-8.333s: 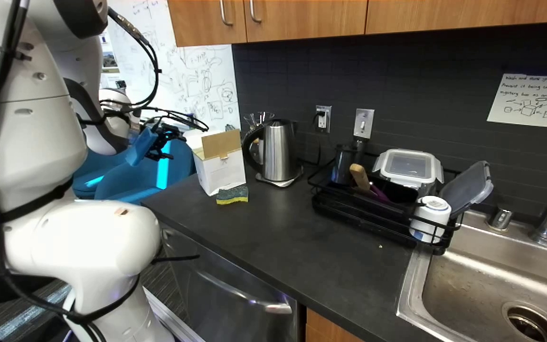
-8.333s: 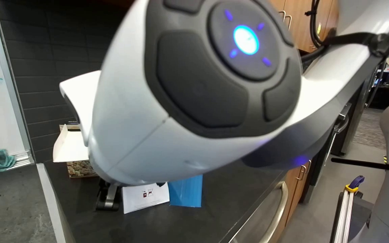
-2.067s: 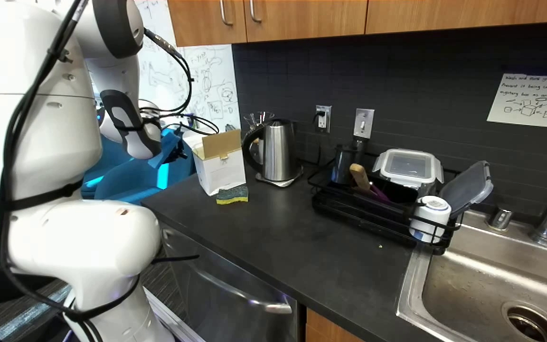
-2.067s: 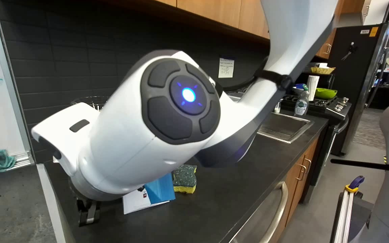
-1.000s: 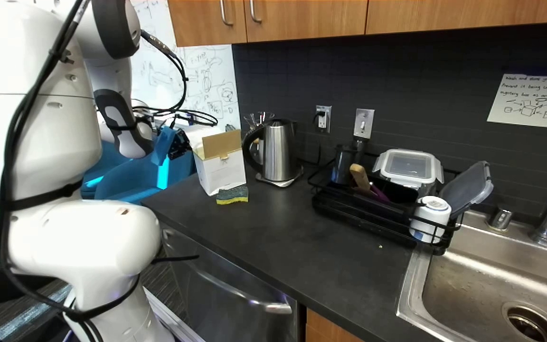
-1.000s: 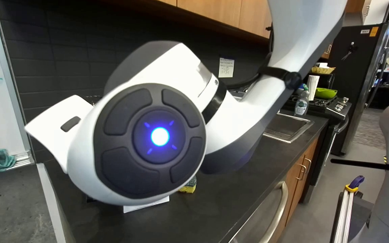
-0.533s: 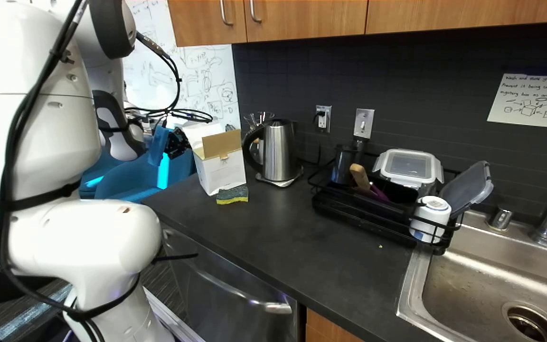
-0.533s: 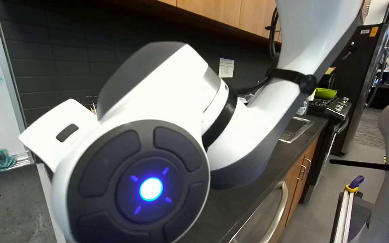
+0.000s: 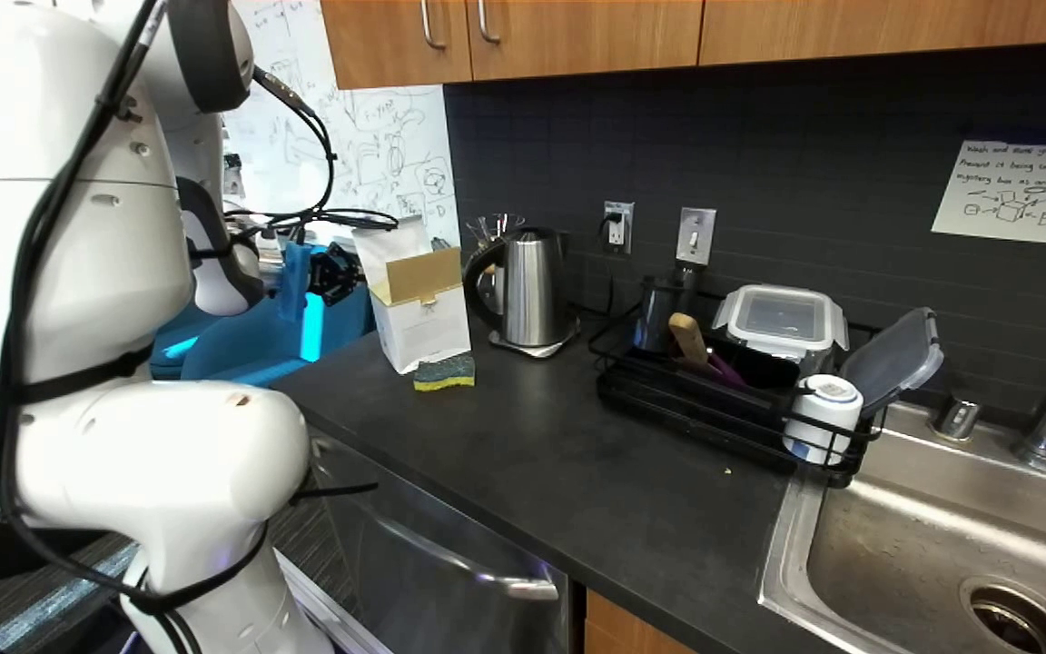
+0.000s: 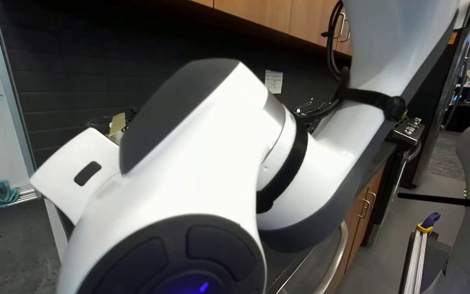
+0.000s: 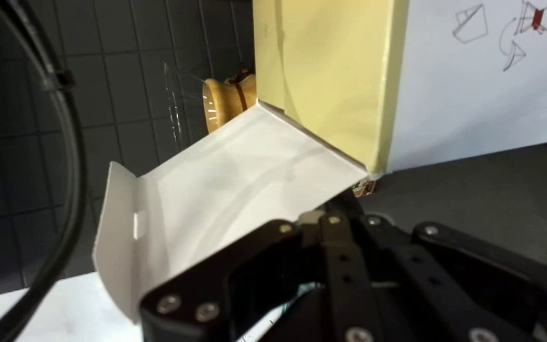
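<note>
The tool [image 11: 351, 223] is pressed together just beside the open lid [image 11: 249, 185] of the white box [image 9: 423, 329]; whether they touch, I cannot tell. The box stands on the dark worktop [image 9: 559, 472], a sponge [image 9: 444, 371] at its foot and a metal kettle [image 9: 534, 291] near it.

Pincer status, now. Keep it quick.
Pincer: closed, nothing visible in its grip, beside the open box.
</note>
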`<action>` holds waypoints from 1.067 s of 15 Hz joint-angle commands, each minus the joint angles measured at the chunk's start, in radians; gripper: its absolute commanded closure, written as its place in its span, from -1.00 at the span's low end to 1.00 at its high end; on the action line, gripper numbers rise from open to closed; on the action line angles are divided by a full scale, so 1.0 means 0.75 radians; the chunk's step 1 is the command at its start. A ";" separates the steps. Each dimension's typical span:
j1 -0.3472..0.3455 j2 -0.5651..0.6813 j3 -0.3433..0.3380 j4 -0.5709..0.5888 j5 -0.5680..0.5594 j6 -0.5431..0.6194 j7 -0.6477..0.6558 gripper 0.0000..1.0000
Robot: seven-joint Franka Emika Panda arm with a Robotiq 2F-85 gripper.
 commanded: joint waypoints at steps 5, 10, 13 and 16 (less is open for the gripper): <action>0.003 -0.026 0.023 -0.019 0.018 -0.087 0.036 1.00; 0.001 -0.024 0.031 -0.018 0.032 -0.096 0.076 1.00; 0.000 -0.022 0.031 -0.017 0.024 -0.089 0.102 1.00; 0.002 -0.020 0.030 -0.016 0.010 -0.091 0.126 1.00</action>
